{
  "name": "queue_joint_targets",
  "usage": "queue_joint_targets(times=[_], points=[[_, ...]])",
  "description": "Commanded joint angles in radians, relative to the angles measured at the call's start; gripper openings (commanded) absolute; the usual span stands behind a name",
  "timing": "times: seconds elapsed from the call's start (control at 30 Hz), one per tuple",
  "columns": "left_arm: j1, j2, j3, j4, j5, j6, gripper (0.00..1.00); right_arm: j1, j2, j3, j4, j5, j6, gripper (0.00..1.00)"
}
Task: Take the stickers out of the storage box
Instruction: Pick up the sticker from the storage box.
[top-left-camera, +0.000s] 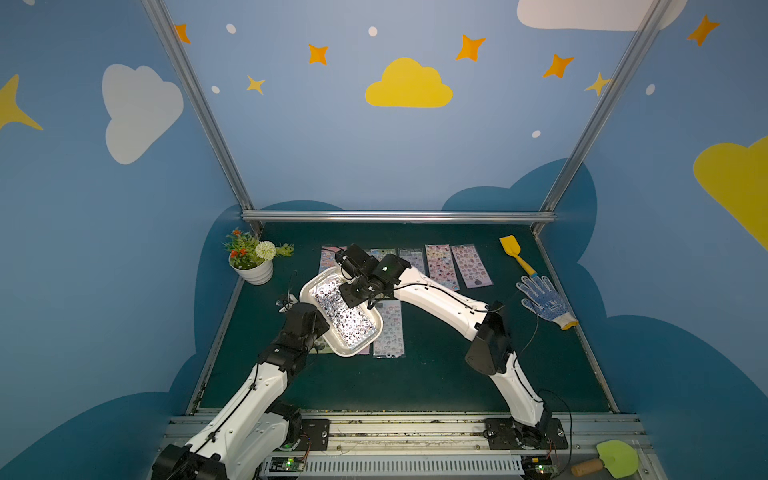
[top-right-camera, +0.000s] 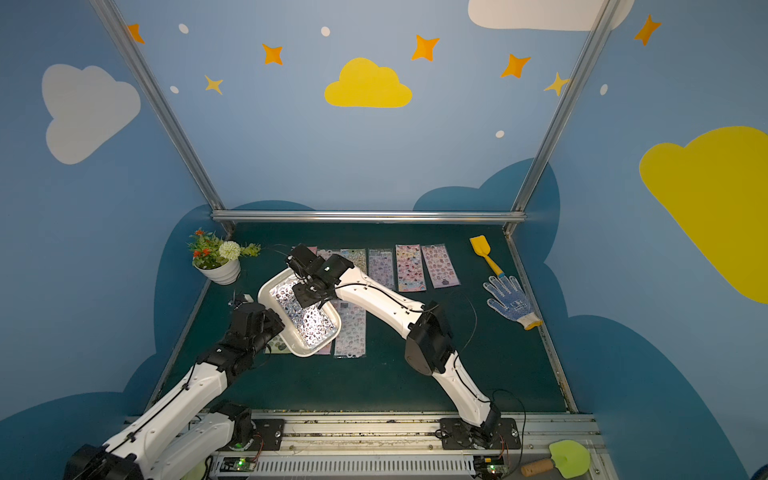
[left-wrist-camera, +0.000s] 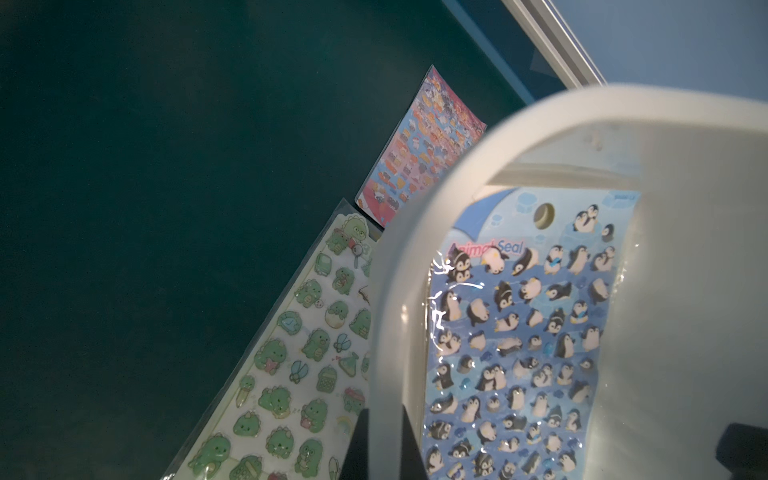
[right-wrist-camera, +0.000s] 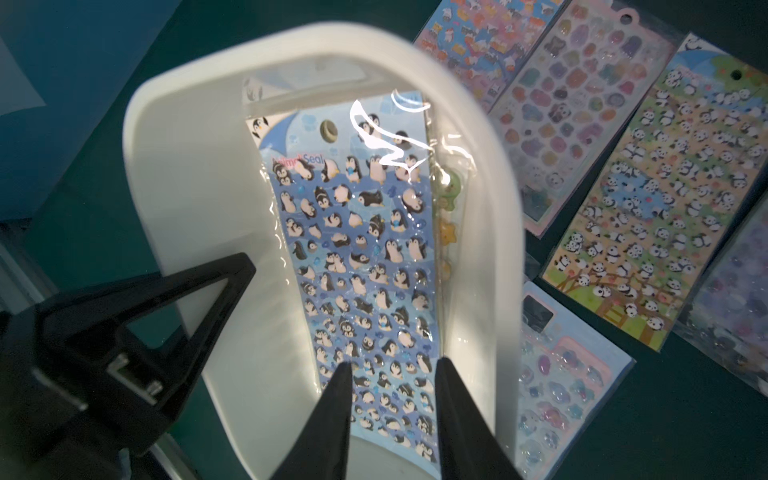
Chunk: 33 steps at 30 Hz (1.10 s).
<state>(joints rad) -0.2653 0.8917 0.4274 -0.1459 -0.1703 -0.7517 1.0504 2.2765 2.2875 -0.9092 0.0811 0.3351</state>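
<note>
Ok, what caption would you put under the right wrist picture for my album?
Jaws open, the right gripper hovers above the penguin stickers in the white storage box.

Blue cloud-and-star walls (top-left-camera: 332, 145) enclose a dark green tabletop (top-left-camera: 415, 374).

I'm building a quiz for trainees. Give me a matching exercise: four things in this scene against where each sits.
Things:
1 penguin sheet
2 dinosaur sheet
3 glove
4 flower pot

Places:
A far left corner of the mat
B inside the box
C right edge of the mat
D on the mat, beside the box

Pairs: 1-B, 2-D, 3-C, 4-A
</note>
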Motion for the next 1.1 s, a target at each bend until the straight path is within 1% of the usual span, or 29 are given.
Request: queue_joint_targets(times=[0.0,0.13,0.33,0.53,0.63,0.73,0.87,1.07], points=[[-0.003,-0.002,0.006,0.051,-0.014,-0.018,0.04,0.010,0.053,0.049,-0.038,0.040,0.004,0.35],[-0.003,-0.002,0.007,0.051,-0.008,-0.017,0.04,0.010,0.083,0.061,-0.033,0.055,0.016,0.38],[-0.003,0.002,0.007,0.053,0.000,-0.018,0.04,0.010,0.103,0.059,-0.039,0.110,0.022,0.44],[-0.003,-0.009,0.009,0.047,0.001,-0.018,0.04,0.011,0.118,0.060,-0.037,0.108,0.025,0.50],[-0.003,-0.019,0.009,0.045,0.004,-0.018,0.04,0.012,0.127,0.061,-0.032,0.130,0.024,0.56],[-0.005,-0.026,0.011,0.040,0.006,-0.018,0.04,0.016,0.137,0.058,-0.024,0.165,0.016,0.60],[-0.010,-0.023,0.018,0.032,0.007,-0.015,0.04,0.020,0.154,0.054,-0.002,0.193,0.006,0.61],[-0.012,-0.025,0.020,0.028,0.005,-0.012,0.04,0.020,0.159,0.058,0.010,0.173,0.014,0.60]])
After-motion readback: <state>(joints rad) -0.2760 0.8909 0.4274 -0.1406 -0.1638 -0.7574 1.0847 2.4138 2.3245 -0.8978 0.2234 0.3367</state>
